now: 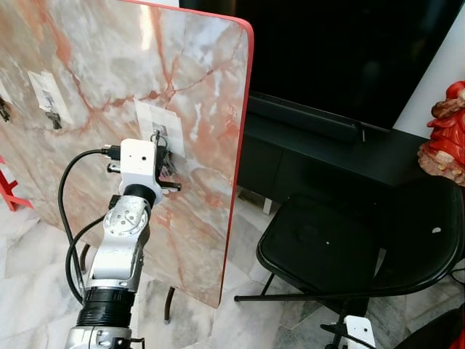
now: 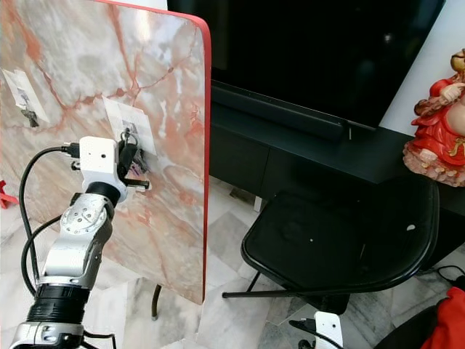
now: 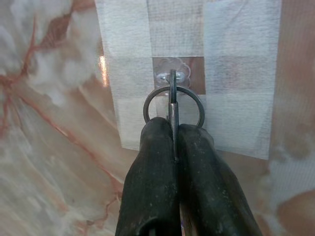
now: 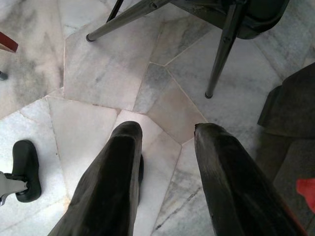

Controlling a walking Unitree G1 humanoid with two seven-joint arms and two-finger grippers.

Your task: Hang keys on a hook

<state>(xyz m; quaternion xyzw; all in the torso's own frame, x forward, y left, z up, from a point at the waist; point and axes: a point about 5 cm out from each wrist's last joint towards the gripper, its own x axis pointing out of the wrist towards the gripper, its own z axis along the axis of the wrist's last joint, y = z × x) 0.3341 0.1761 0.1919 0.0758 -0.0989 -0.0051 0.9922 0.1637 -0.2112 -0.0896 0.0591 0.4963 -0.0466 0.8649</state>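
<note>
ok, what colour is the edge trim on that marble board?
Red. The trim runs along the board's top and side edge, clearest in the left eye view.

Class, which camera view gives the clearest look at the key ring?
The left wrist view: the key ring sits close up at the clear hook, pinched by the left gripper. In both eye views it is tiny and half hidden behind that gripper.

My left arm: silver metal shell, round joint disc with ring of small screws, black ribbed collar lower down. White boxy wrist block on top, 2 dark screw dots on its face. 2 black cables, 1 from block's side and 1 from lower on arm, loop down beside arm. Left gripper: 2 long black fingers, matte, scuffed, rounded tips. Right gripper: same 2 black fingers, dull dusty finish.
</note>
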